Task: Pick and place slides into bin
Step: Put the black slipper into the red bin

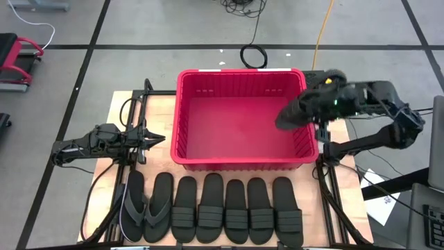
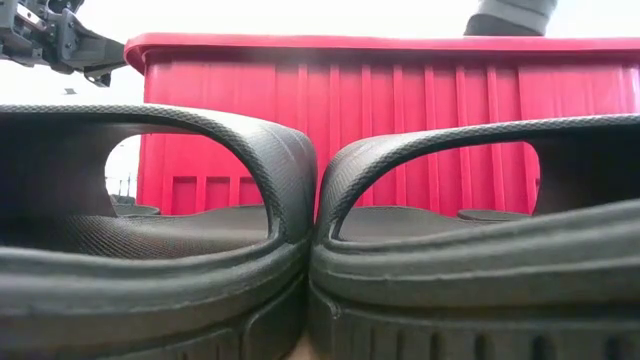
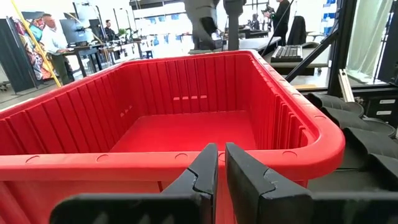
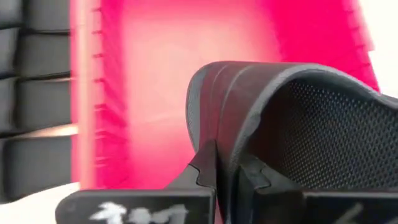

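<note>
Your right gripper (image 4: 225, 167) is clamping one slide (image 4: 298, 118) over the bin (image 1: 182, 111) — inside its right rim. Your left gripper (image 3: 221, 168) is waiting beside the bin's left wall, fingers nearly together — seven slides (image 1: 236, 208) are lying along the front.

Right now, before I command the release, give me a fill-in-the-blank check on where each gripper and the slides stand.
1. The right gripper is shut on a ____.
2. That slide hangs over the inside of the red ____.
3. The row of slides on the table in front of the bin numbers ____.
4. The left gripper, holding nothing, sits beside the bin's ____ wall.

Missing words: slide; bin; seven; left
</note>
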`<action>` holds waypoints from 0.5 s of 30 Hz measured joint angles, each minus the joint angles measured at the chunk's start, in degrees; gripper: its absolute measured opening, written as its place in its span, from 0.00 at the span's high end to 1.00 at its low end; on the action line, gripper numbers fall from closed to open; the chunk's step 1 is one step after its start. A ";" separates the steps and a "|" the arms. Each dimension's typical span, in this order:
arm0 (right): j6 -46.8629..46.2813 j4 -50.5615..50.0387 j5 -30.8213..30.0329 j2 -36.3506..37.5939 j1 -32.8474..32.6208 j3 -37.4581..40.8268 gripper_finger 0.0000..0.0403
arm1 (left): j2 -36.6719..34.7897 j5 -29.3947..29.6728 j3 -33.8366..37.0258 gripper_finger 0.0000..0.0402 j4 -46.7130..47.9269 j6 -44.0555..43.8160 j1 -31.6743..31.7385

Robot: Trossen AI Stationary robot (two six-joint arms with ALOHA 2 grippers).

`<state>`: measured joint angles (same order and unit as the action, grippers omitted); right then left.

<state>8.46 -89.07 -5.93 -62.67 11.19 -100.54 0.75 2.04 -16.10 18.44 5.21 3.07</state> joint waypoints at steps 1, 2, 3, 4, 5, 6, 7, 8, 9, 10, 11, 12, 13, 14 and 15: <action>2.76 0.82 0.11 0.01 2.84 -0.19 0.99 | 0.00 0.02 0.00 0.91 0.01 0.00 0.00; 5.29 1.93 0.31 -0.02 5.76 -0.24 0.99 | 0.01 0.01 0.01 0.91 0.02 -0.01 0.00; 7.68 3.25 1.54 -0.13 8.52 -0.24 0.99 | 0.01 0.01 0.00 0.91 0.02 -0.02 0.00; 10.31 4.46 3.76 -0.43 11.35 -0.24 0.99 | 0.00 0.01 0.01 0.91 0.01 -0.03 0.00; 12.80 5.25 7.10 -0.90 14.22 -0.24 0.99 | 0.01 0.01 0.00 0.91 0.02 -0.13 0.00; 15.53 5.47 10.89 -1.51 16.85 -0.24 0.99 | 0.00 0.02 0.00 0.91 0.02 -0.17 0.00; 18.37 4.95 14.58 -2.35 19.33 -0.24 0.99 | 0.00 0.02 0.00 0.91 0.02 -0.17 0.00; 21.05 3.79 17.86 -3.49 21.41 -0.24 0.99 | 0.00 0.00 0.00 0.91 0.02 -0.17 0.00; 23.87 2.07 20.83 -4.85 23.21 -0.24 0.99 | 0.01 0.00 0.01 0.91 0.02 -0.22 0.00; 27.05 0.02 23.25 -6.41 24.74 -0.24 0.99 | 0.00 0.00 0.00 0.91 0.02 -0.42 0.00; 30.41 -1.53 24.97 -8.08 25.90 -0.18 0.99 | 0.01 0.02 0.00 0.91 0.02 -0.68 0.00; 33.10 -1.47 25.73 -9.61 26.86 0.09 0.99 | 0.01 0.00 0.00 0.91 0.04 -0.86 0.00; 34.59 -0.70 25.35 -10.70 27.51 0.33 0.99 | 0.00 0.00 0.01 0.91 0.06 -1.04 0.00; 36.82 -0.48 24.10 -11.92 28.08 0.35 0.99 | 0.00 0.00 0.00 0.91 0.11 -1.32 0.00; 39.49 -0.67 22.91 -13.01 28.78 0.35 0.99 | 0.00 0.01 0.01 0.91 0.13 -1.62 0.00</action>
<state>47.95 -89.74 16.98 -75.69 39.97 -100.19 0.75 2.06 -16.09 18.57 3.60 3.07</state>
